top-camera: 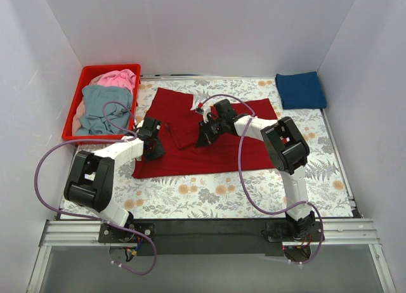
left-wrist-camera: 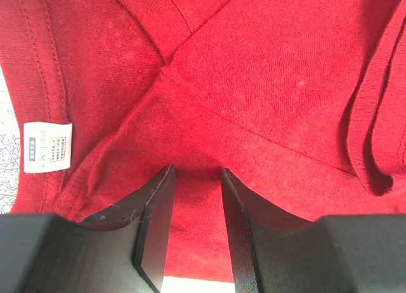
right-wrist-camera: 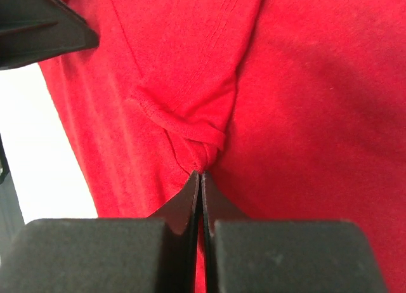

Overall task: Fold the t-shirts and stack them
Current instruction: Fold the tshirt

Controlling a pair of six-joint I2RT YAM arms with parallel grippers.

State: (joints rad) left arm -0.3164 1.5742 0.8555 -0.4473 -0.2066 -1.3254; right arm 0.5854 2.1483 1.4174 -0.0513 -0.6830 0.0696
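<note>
A dark red t-shirt (top-camera: 212, 156) lies spread and partly folded on the floral tablecloth at mid-table. My left gripper (top-camera: 152, 147) is at its left edge, open, with its tips down on the cloth (left-wrist-camera: 254, 71); its jaws (left-wrist-camera: 196, 172) stand apart with red cloth showing between them. My right gripper (top-camera: 204, 137) is shut on a bunched pinch of the red shirt (right-wrist-camera: 304, 115) near its middle, its jaws (right-wrist-camera: 202, 174) closed on a hem fold. A folded navy blue t-shirt (top-camera: 301, 90) lies at the back right. Grey-blue (top-camera: 101, 109) and pink (top-camera: 117, 78) shirts lie in the basket.
A red plastic basket (top-camera: 101, 68) stands at the back left, close to the left arm. White walls enclose the table on three sides. A white care label (left-wrist-camera: 47, 147) shows on the red shirt's left edge. A purple cable runs along each arm.
</note>
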